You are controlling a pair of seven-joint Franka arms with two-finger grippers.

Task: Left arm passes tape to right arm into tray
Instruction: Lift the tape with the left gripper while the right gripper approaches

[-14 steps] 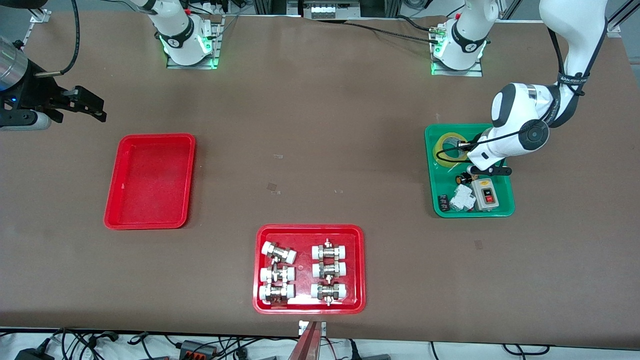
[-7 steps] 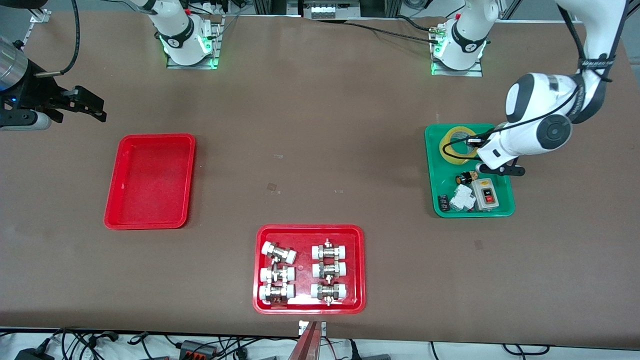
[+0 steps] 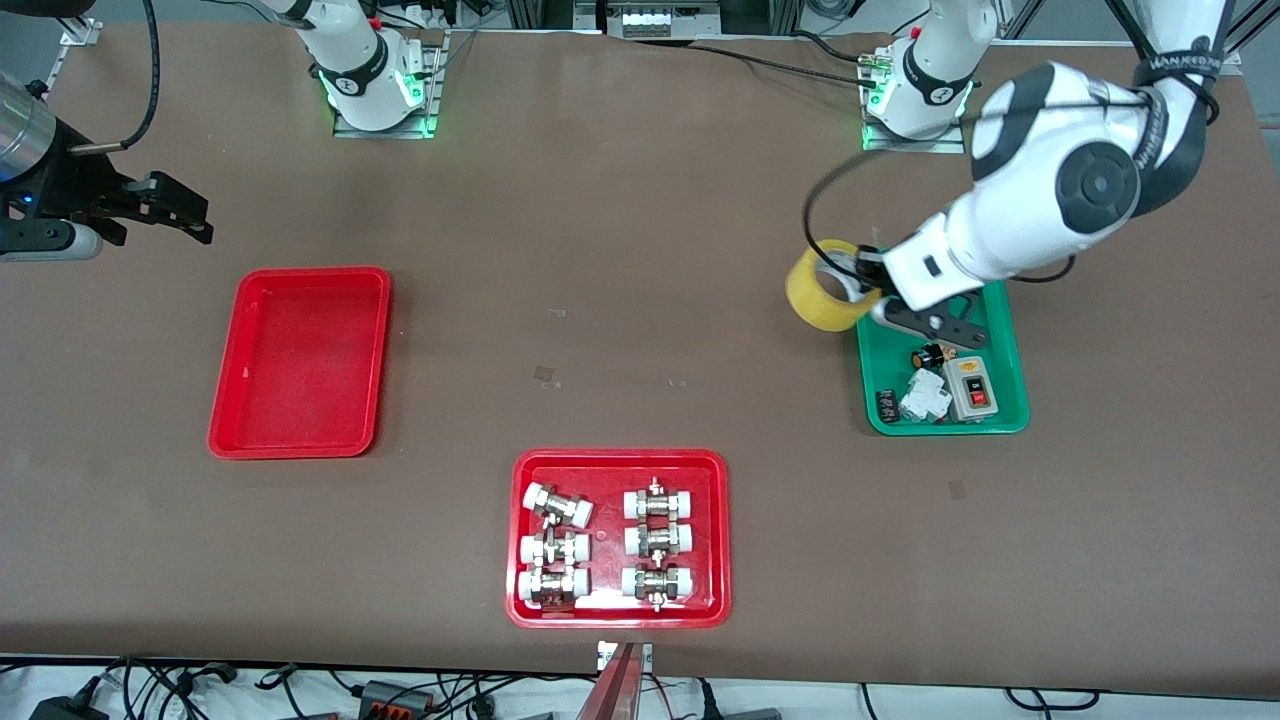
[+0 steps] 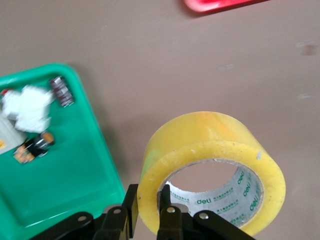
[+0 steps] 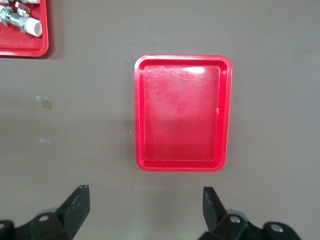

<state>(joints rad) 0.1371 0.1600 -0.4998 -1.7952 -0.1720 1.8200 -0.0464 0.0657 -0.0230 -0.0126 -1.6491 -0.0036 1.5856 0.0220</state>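
My left gripper [image 3: 858, 285] is shut on the wall of the yellowish tape roll [image 3: 826, 287] and holds it in the air over the edge of the green tray [image 3: 880, 352]. In the left wrist view one finger is inside the ring and one outside, pinching the tape [image 4: 210, 150] at the left gripper [image 4: 148, 200]. The empty red tray [image 3: 300, 362] lies toward the right arm's end of the table. My right gripper [image 3: 190, 215] waits open in the air beside that tray; the right wrist view shows the right gripper [image 5: 145, 200] spread, with the red tray [image 5: 182, 114] in view.
The green tray holds a switch box [image 3: 970, 388] and small parts [image 3: 915, 398]. A second red tray [image 3: 618, 610] with several white-capped metal fittings lies near the front camera. Both arm bases stand along the table's top edge.
My left gripper has lifted the tape out of the green tray and carried it up and toward the table's middle. The right arm has not moved.
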